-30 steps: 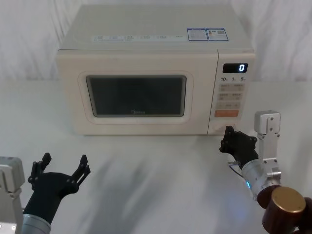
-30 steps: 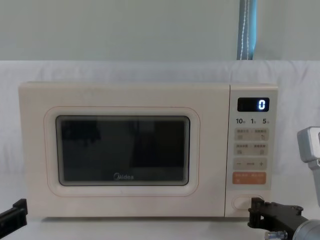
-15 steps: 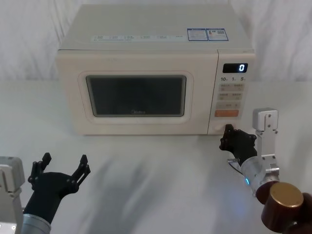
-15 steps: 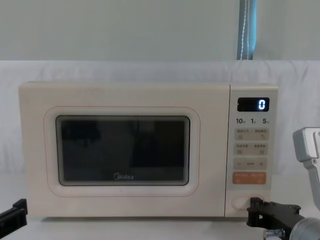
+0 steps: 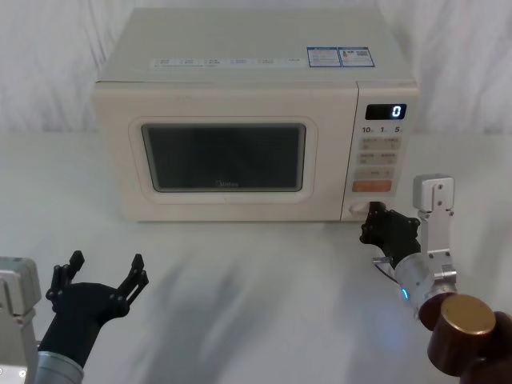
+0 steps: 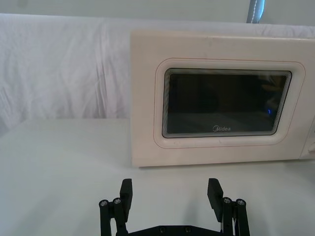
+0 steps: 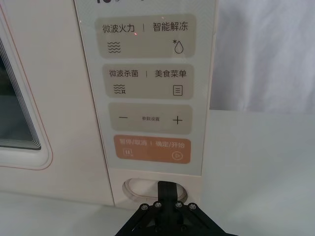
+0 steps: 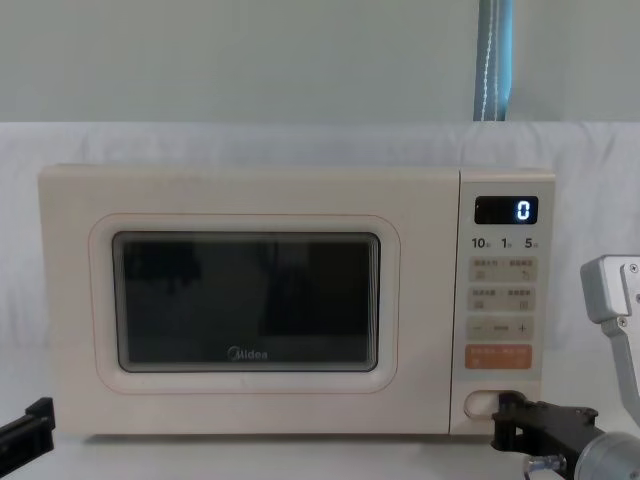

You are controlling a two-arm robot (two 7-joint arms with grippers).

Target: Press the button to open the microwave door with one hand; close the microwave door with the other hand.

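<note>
The cream microwave door (image 5: pixel 224 156) with its dark window sits flush and closed; it also shows in the chest view (image 8: pixel 245 300) and the left wrist view (image 6: pixel 221 103). The pill-shaped button (image 7: pixel 138 189) is at the bottom of the control panel (image 8: pixel 481 403). My right gripper (image 7: pixel 167 186) is shut, its joined fingertips touching the button's right half (image 5: pixel 373 213) (image 8: pixel 503 408). My left gripper (image 5: pixel 100 270) hangs open and empty low at the front left (image 6: pixel 170 189), well short of the door.
An orange key (image 7: pixel 151 148) lies just above the button, under cream keys and a lit display (image 5: pixel 386 111) reading 0. The microwave stands on a white-draped table (image 5: pixel 256 272), with bare cloth between both arms and white drapery behind.
My right gripper has crept forward and slightly left, onto the button. The door has stayed closed. The left arm has not moved.
</note>
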